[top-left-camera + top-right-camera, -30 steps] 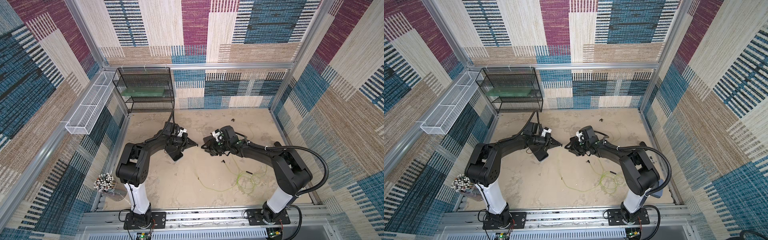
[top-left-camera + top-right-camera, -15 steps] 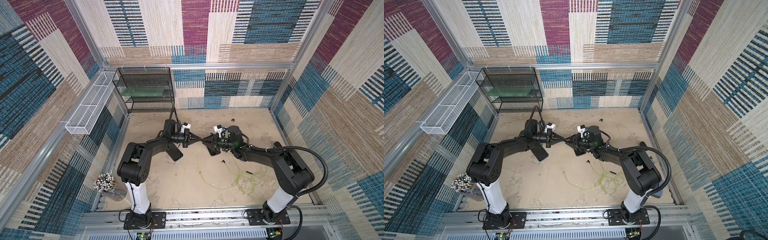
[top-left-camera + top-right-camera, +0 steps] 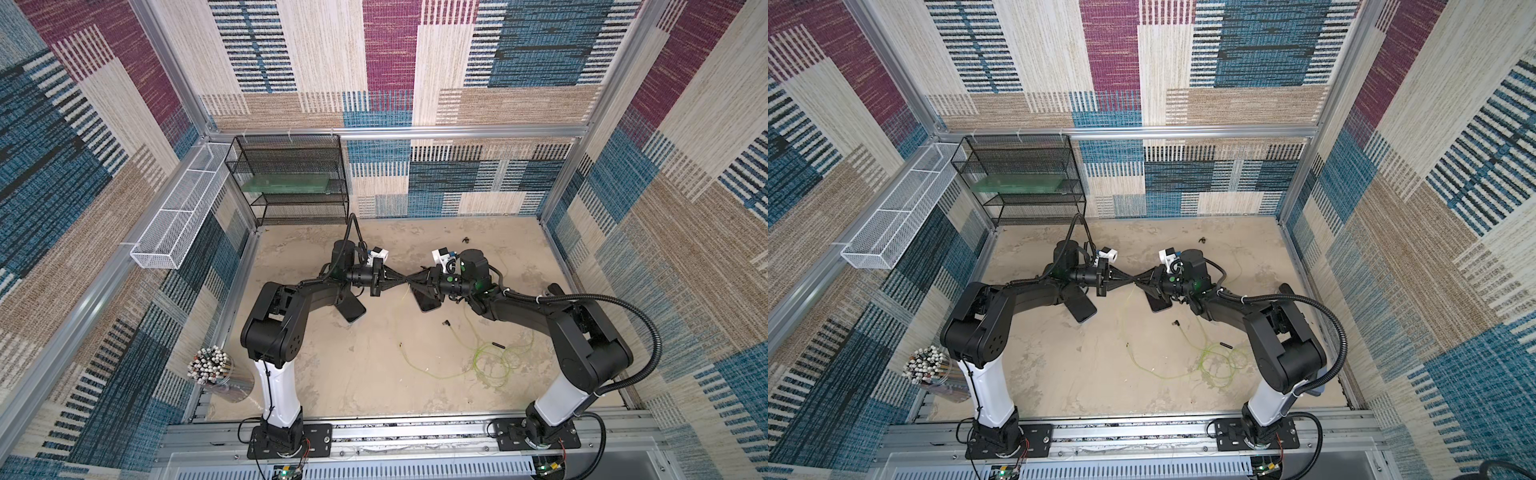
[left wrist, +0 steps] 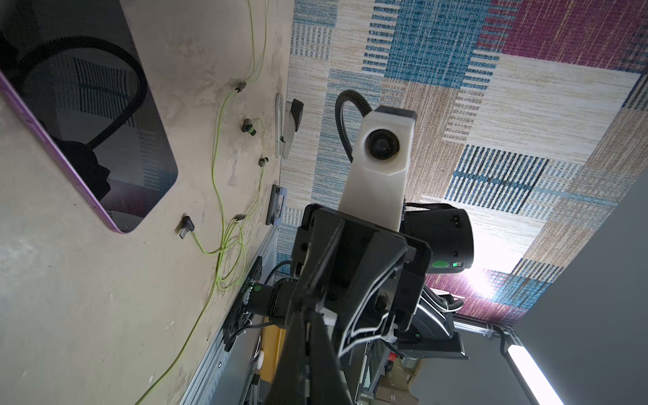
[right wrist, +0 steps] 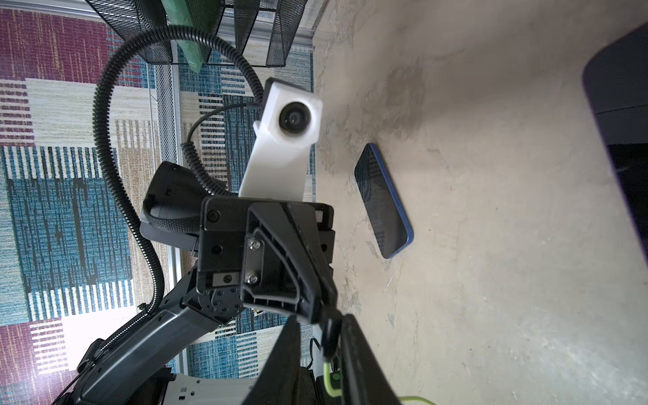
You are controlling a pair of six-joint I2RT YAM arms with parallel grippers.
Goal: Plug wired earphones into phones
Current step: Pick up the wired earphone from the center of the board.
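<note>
1. Rising from white bases on the near rail point(image 3: 415, 432), both arms fold inward and stretch level over the tabletop point(image 3: 365, 386), meeting nose to nose above its middle.
2. The left pincer point(image 3: 400, 278) is clenched, its tips nipping the top of a black plug point(image 5: 329, 338). A green cable point(image 5: 328, 380) drops from that plug.
3. The right pincer point(image 3: 411, 279) has its fingers point(image 5: 361, 364) on either side of the same plug. A sliver of gap shows on one side, and I cannot tell whether it grips.
4. In the near left corner stands a clear cup point(image 3: 232, 386) of white-tipped sticks point(image 3: 208, 363).
5. The earphones point(image 3: 494, 357) lie in loose loops on the tabletop beside the right arm, a black inline piece point(image 3: 497, 344) among them. One strand rises toward the pincers.
6. Past the loops, a loose plug point(image 3: 446, 323) lies just beside the purple phone point(image 4: 87, 122), not in it.
7. The purple phone lies flat, screen up, below the right pincer, whose wrist hides its far end in both top views. The blue phone point(image 5: 382, 203) lies flat, well apart from it and half hidden under the left forearm.
8. Farther back, a black mesh rack point(image 3: 291, 158) holding a green board point(image 3: 286, 183) stands in the back left corner, and a white basket point(image 3: 166, 232) hangs on the left wall.
9. A printed strip point(image 4: 244, 288) by the right arm's base is too small to read.
</note>
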